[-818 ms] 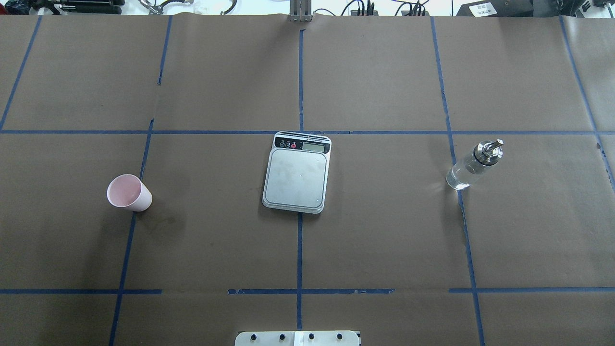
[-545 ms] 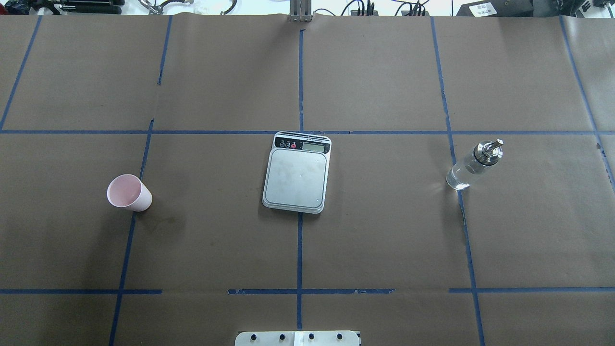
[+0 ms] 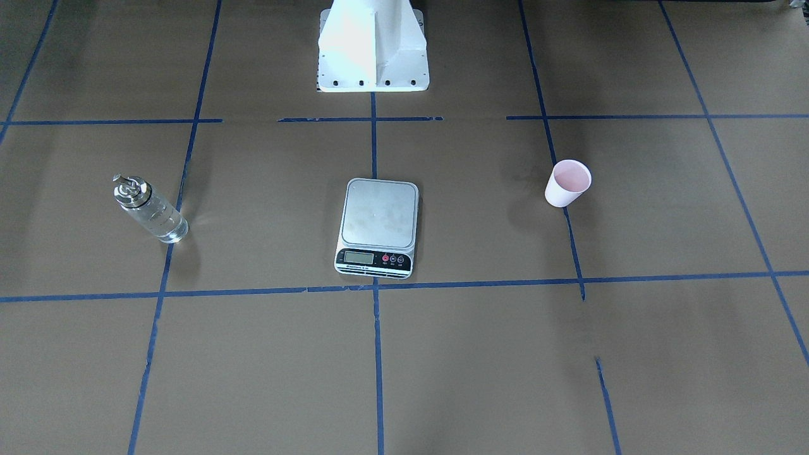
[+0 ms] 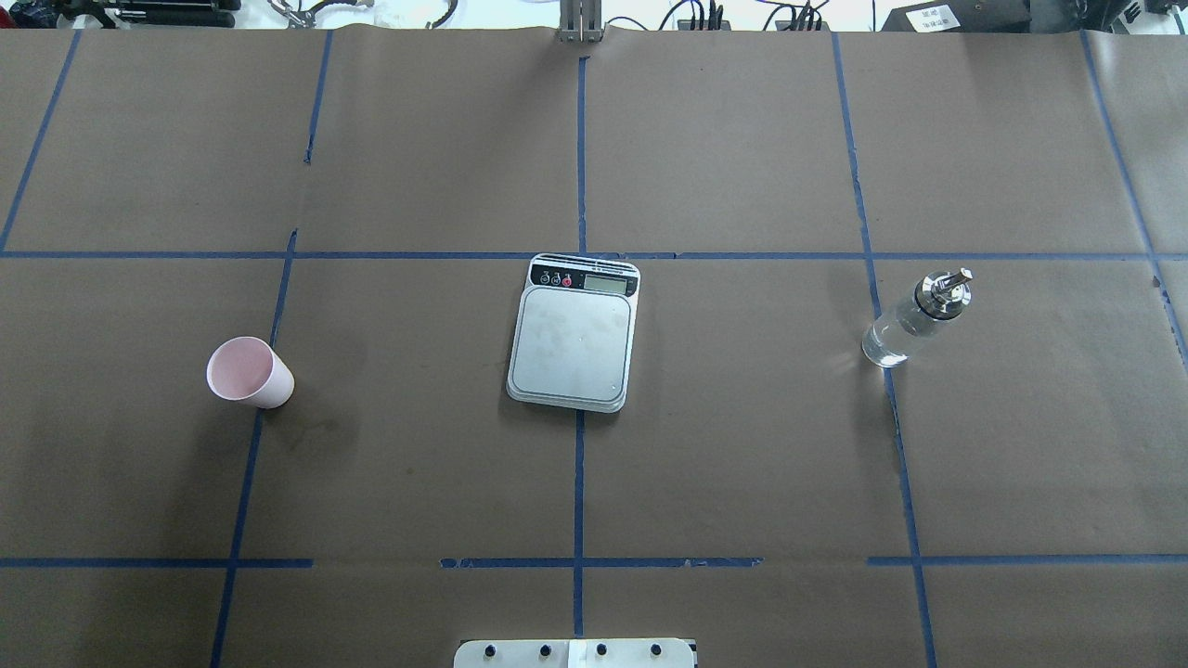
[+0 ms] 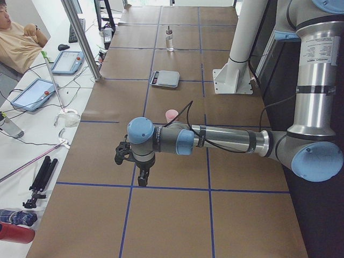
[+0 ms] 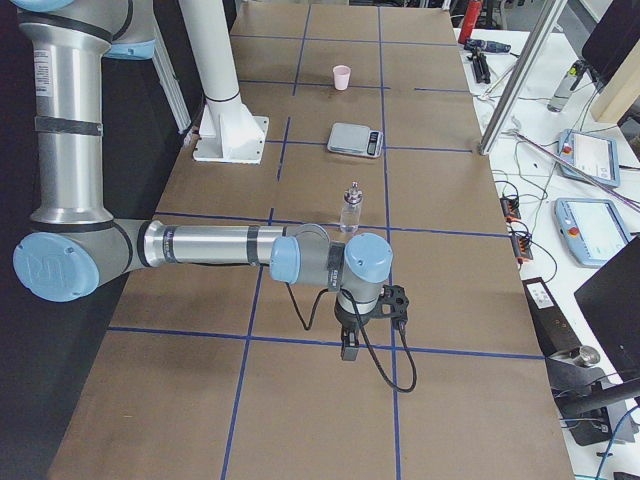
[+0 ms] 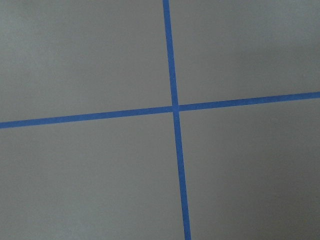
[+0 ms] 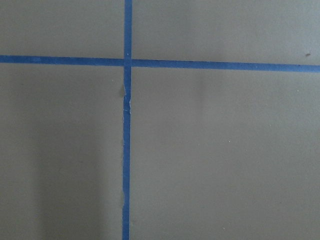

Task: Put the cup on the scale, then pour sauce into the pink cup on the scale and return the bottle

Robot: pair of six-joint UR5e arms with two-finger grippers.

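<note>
**Pink cup stands off the scale**

The pale pink tapered cup (image 4: 249,373) stands upright on the brown surface (image 4: 742,464), well to the robot's left of the silver-grey scale (image 4: 573,339). I cannot tell whether the fingers of the left gripper (image 5: 141,180) or the right gripper (image 6: 349,348) are apart or together.

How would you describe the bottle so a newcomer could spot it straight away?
Start at the silver-grey scale in the middle of the brown-papered table. In the overhead view, look right along the same row: the bottle stands alone on a blue tape line. It is the only clear glass item, capped by a silver pourer spout, unlike the pink cup far to the left.
</note>
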